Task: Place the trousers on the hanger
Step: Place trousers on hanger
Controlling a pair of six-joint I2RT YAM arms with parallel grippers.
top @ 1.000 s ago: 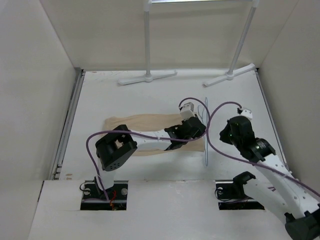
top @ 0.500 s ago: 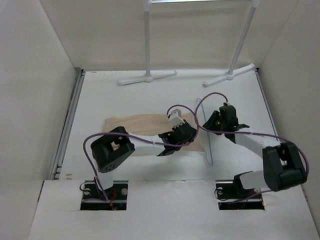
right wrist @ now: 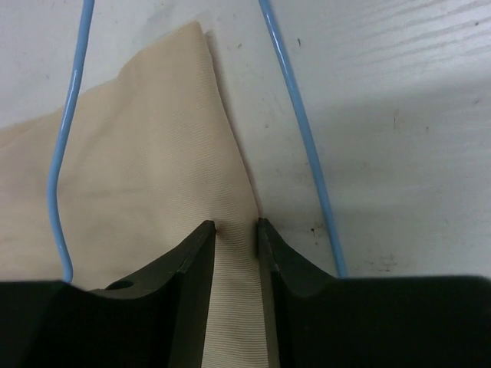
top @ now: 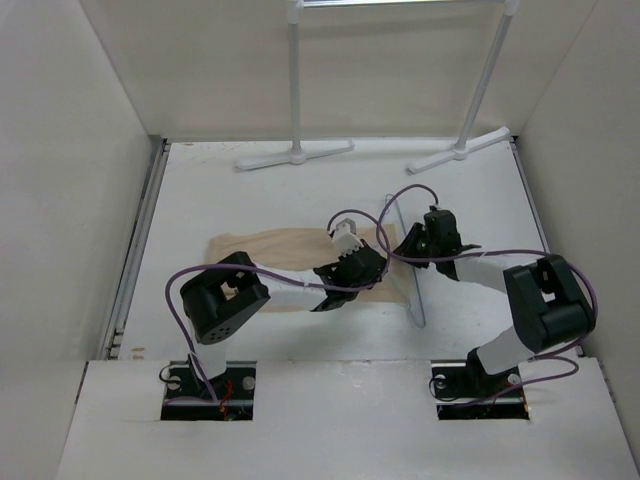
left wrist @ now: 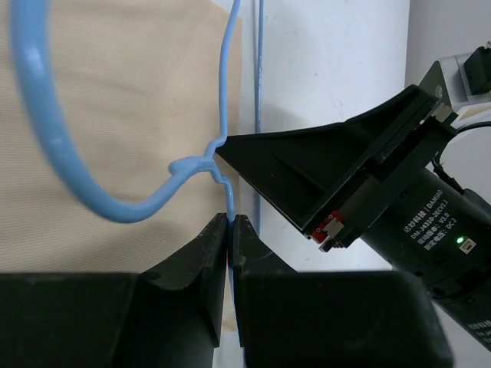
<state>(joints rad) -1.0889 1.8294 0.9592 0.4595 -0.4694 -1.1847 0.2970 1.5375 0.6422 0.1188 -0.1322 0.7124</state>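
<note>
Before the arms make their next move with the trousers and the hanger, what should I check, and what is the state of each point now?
1. Left gripper shut on the hanger wire just below the neck twist: ok.
2. Trousers fabric between the fingers of the right gripper: ok.
3. Firmness of that pinch: cannot tell.
4. Trousers corner lies between the two hanger wires: ok.
5. Clearance between right gripper tip and hanger neck: cannot tell.
6. Trousers hung over the hanger: not ok, most of them lie flat on the table.
</note>
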